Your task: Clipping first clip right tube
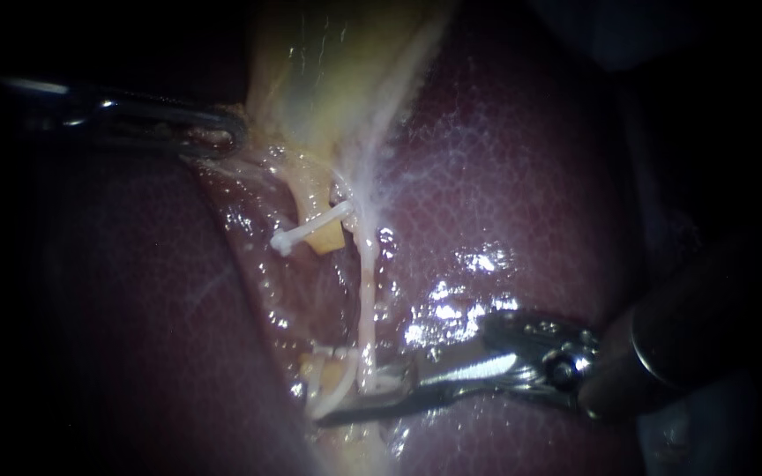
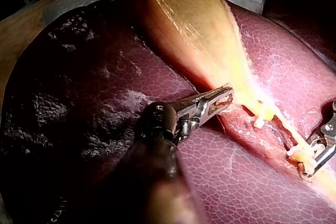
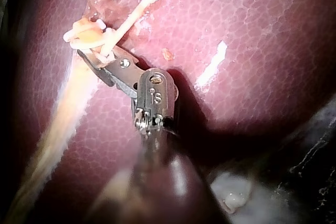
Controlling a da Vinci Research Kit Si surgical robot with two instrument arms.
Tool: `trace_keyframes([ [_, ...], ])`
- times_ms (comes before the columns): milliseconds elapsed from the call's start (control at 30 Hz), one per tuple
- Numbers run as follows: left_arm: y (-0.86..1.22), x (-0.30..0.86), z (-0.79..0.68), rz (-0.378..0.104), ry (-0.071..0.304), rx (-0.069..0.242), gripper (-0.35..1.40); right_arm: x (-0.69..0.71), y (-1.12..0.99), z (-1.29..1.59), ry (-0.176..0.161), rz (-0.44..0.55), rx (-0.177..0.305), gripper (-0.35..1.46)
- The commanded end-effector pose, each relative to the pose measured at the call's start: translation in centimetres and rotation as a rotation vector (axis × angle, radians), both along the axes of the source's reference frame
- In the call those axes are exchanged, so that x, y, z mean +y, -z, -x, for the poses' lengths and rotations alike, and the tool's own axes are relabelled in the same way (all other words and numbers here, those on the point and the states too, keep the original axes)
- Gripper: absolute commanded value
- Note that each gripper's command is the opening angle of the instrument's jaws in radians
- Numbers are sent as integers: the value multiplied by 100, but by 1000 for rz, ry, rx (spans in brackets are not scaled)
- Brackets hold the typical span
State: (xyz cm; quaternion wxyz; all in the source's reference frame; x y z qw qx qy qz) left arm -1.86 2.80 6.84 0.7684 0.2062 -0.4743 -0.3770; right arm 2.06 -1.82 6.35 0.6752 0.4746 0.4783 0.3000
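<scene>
Right instrument [image 1: 372, 392] — its jaws clasp a white clip [image 1: 385, 381] astride the thin right tube [image 1: 368, 291], low in the liver's [image 1: 531, 220] cleft — left instrument [image 1: 229, 132] grips the gallbladder [image 1: 337, 70].

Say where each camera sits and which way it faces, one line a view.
Endoscope: close to the tissue, facing the tube on the liver; left instrument and right instrument show.
Left wrist: on the left arm, looking along its shaft to the gallbladder; right instrument beyond.
Right wrist: on the right arm, looking along its shaft to the tube; own instrument only.
Shared: all three show tube and liver; endoscope and left wrist both show a placed clip.
</scene>
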Motion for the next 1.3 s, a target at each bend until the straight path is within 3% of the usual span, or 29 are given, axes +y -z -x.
trace_keyframes([
  [33, 0, 0, 0, 0, 0, 0, -35, 0, 0, 0, 0, 0, 0, -8],
  [167, 0, 0, 0, 0, 0, 0, -35, 1, 0, 0, 0, 0, 0, 1],
  [267, 0, 0, 0, 0, 0, 0, -35, 2, 1, -1, -1, -1, 0, 21],
  [333, 0, 0, 0, 5, -3, 0, -35, 3, 1, -3, -20, -3, -10, 41],
  [400, 0, 0, 0, 5, -3, 0, -35, 4, 0, -7, -41, 14, -18, 49],
  [800, 0, 0, -1, 4, -5, 2, -35, 11, -9, -3, -56, 79, -6, 50],
  [1300, 0, -1, -2, 4, -5, 2, -35, 46, -8, 15, -94, 131, -14, 50],
])
